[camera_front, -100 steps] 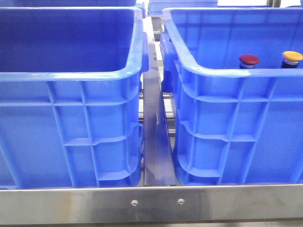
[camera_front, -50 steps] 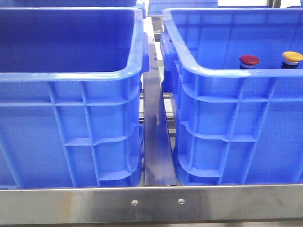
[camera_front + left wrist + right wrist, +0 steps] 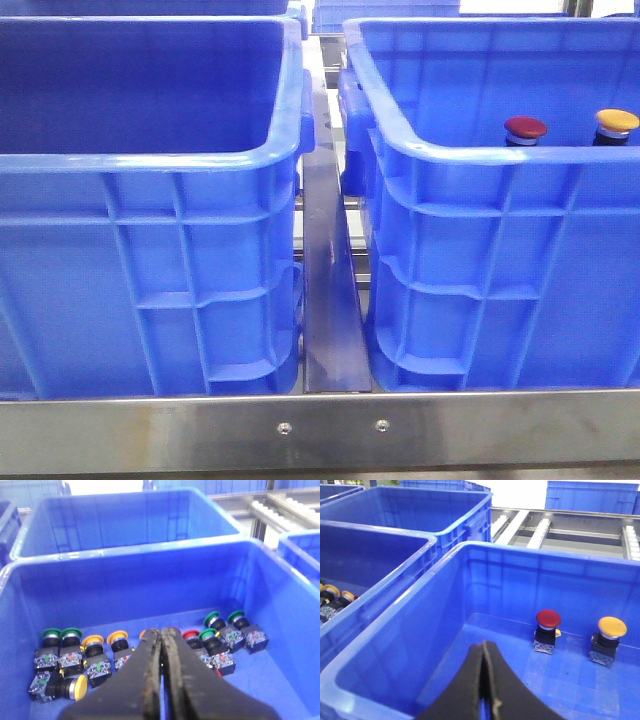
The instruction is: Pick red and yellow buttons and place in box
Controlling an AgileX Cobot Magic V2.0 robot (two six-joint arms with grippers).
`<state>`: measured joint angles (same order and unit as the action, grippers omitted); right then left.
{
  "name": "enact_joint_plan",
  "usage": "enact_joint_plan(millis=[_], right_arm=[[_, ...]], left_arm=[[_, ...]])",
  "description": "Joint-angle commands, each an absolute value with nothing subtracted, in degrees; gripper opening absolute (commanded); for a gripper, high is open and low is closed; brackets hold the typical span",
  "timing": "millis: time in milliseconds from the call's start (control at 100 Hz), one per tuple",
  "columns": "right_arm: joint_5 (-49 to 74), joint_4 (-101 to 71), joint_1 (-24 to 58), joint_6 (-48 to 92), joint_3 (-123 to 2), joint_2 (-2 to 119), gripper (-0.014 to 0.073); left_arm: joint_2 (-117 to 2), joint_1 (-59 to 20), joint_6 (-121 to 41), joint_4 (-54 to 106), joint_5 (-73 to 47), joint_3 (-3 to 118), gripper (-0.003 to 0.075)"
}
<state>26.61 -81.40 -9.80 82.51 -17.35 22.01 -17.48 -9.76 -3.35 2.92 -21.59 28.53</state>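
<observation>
Steel rail (image 3: 320, 432) fronts two blue bins side by side, left bin (image 3: 150, 250) and right bin (image 3: 480, 270). Upright on the right bin's floor stand the red button (image 3: 547, 630) and yellow button (image 3: 609, 639), slightly apart. Left gripper (image 3: 162, 635) hangs pressed together, empty, over loose buttons (image 3: 80, 655); right gripper (image 3: 484, 647) likewise closed, empty.
</observation>
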Motion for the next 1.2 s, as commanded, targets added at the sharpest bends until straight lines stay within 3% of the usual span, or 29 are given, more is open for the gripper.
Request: enact_joint_plan(millis=[0, 410, 1190], right_arm=[[24.8, -83.2, -9.7, 83.7, -17.4, 19.5, -0.0071], [19.8, -83.2, -9.7, 83.7, -13.9, 2.5, -0.0071], [20.1, -83.2, -9.7, 83.7, -13.9, 2.0, -0.0071]], left_arm=[[-15.4, -9.8, -2.8, 3.6, -16.2, 29.0, -0.0020], [-9.0, -9.8, -2.8, 3.2, -16.0, 25.3, -0.0020], [-9.0, -9.8, -2.8, 3.2, -16.0, 25.3, -0.0020]])
